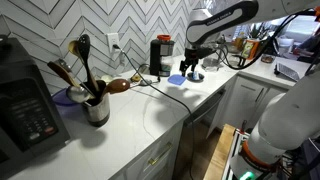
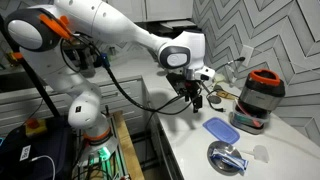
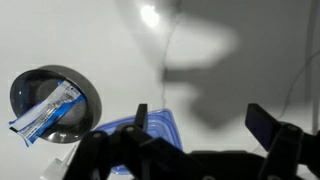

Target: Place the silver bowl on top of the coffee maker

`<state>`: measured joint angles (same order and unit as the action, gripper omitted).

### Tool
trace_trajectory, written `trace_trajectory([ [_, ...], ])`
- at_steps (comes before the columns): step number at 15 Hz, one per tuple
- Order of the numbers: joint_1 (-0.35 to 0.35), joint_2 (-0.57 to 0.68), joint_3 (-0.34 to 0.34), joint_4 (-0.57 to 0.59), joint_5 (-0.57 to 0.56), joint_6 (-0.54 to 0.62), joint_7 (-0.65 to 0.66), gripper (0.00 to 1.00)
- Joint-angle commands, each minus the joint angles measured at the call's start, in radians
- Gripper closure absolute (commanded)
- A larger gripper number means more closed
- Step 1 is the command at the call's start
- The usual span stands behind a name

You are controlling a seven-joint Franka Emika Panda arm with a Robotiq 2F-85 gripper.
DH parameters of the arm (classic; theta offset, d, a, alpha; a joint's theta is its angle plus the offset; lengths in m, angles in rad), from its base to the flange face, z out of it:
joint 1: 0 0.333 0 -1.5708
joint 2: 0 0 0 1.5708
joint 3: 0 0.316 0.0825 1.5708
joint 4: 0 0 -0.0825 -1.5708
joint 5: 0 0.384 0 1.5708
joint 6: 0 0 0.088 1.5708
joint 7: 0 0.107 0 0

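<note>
The silver bowl [image 3: 55, 105] sits on the white counter with a blue-and-white packet lying in it. It also shows in both exterior views [image 2: 229, 157] [image 1: 195, 76]. The coffee maker [image 1: 160, 55] is a tall black machine with a reddish top and a black cord, standing by the tiled wall; it shows again in an exterior view [image 2: 262, 98]. My gripper [image 3: 203, 125] is open and empty. It hovers above the counter [image 2: 193, 98], over the edge of the flat light-blue item [image 3: 150, 130], apart from the bowl and short of the coffee maker.
A steel canister of utensils [image 1: 97, 108] and a big black appliance with a keypad [image 1: 25, 105] stand along the counter. The light-blue item [image 2: 221, 129] lies between the bowl and the gripper. The counter's front edge runs above drawers [image 1: 160, 150].
</note>
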<state>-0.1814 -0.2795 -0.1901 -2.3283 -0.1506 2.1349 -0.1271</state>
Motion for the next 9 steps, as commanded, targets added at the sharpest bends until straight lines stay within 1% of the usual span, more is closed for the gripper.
trace_trajectory([
  [1, -0.001, 0.000, 0.000, 0.002, 0.000, -0.002, 0.000, 0.00],
  [7, -0.001, 0.000, 0.000, 0.002, 0.000, -0.002, 0.000, 0.00],
  [8, -0.030, 0.017, 0.012, -0.007, -0.092, 0.091, 0.066, 0.00],
  [9, -0.043, 0.033, 0.015, 0.000, -0.148, 0.112, 0.078, 0.00],
])
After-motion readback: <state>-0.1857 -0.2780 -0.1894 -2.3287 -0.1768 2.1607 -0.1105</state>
